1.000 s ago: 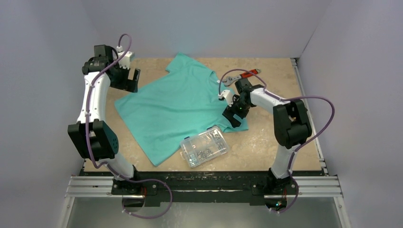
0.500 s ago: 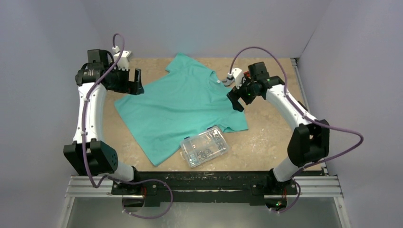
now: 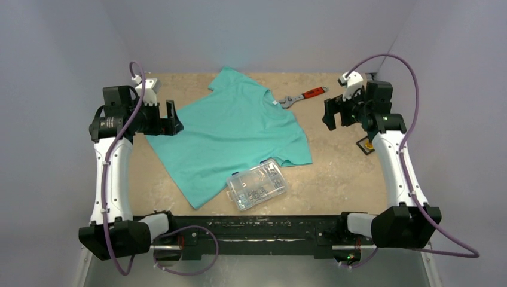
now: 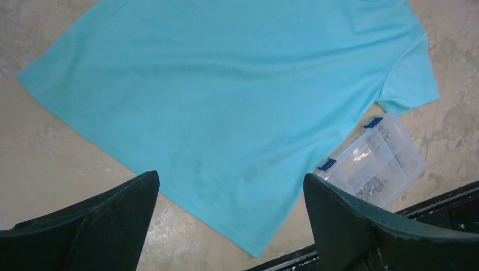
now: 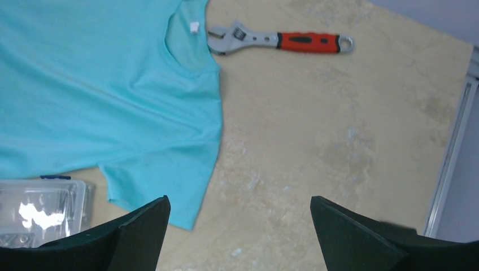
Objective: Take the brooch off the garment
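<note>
Teal garment (image 3: 230,134) spread flat mid-table. Brooch (image 3: 369,144), an orange-yellow dot, seen on small dark pad (image 3: 361,147) near table's right edge, well apart from garment. Left gripper (image 3: 170,116) held above garment's left edge, fingers spread, nothing grasped. Right gripper (image 3: 335,115) held above table (image 3: 335,173), likewise released. Wrench (image 3: 305,95) beside collar.

Garment (image 3: 230,134) spread across table (image 3: 335,173) centre. Wrench (image 3: 304,95) laid behind-right, just beside collar. Parts box (image 3: 257,184) placed against garment's near edge, toward right.
</note>
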`<state>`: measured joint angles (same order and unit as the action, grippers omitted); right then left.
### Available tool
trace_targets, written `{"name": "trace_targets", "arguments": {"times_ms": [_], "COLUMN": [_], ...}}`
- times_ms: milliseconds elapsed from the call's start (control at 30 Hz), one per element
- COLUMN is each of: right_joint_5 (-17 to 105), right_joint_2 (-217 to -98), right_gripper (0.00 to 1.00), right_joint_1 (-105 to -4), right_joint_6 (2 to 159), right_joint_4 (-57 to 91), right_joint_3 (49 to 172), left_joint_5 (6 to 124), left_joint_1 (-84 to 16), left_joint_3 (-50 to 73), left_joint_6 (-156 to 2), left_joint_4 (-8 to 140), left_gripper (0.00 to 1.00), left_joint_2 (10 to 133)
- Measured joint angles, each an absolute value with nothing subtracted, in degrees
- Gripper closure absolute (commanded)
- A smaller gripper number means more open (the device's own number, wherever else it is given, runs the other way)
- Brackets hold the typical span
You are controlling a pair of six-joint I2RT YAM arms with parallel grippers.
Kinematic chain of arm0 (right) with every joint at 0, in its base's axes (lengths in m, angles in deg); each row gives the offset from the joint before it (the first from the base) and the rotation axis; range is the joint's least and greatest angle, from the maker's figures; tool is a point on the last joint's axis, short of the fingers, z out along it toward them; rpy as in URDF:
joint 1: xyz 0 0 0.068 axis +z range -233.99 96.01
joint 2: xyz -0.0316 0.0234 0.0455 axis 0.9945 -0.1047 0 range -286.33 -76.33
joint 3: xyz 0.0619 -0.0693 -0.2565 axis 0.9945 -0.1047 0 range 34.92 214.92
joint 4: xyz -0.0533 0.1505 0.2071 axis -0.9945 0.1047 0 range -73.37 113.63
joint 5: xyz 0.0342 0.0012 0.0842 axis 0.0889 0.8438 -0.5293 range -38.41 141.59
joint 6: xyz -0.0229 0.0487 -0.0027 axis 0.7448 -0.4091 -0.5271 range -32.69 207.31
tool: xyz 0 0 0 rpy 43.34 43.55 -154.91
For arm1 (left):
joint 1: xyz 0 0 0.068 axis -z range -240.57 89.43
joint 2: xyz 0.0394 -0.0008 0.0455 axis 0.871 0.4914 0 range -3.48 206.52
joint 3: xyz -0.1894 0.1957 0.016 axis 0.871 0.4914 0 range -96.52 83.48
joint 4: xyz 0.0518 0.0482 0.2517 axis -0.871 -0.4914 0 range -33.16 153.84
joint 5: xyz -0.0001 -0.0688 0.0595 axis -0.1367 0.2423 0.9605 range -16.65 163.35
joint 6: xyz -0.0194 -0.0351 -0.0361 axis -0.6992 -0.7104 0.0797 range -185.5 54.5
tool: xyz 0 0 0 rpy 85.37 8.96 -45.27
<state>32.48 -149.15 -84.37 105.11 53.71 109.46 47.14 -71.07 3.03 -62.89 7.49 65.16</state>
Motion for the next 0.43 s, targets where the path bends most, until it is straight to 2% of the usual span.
{"name": "trace_targets", "arguments": {"times_ms": [200, 433], "right_joint_5": [32.6, 32.5], "right_joint_2": [-144.7, -143.0], "right_gripper": [0.01, 0.01], "right_joint_1": [-87.2, -87.2], "right_joint_6": [103.6, 103.1], "right_joint_4": [53.1, 52.9], "right_joint_3": [98.0, 93.6], "left_joint_5": [50.7, 53.3], "left_joint_1": [-71.1, -71.4], "left_joint_3": [15.5, 19.5], "left_joint_6": [-62.8, -62.7], "left_joint_4": [7.6, 7.7], "left_gripper": [0.0, 0.0], "left_joint_2": [60.8, 57.2]}}
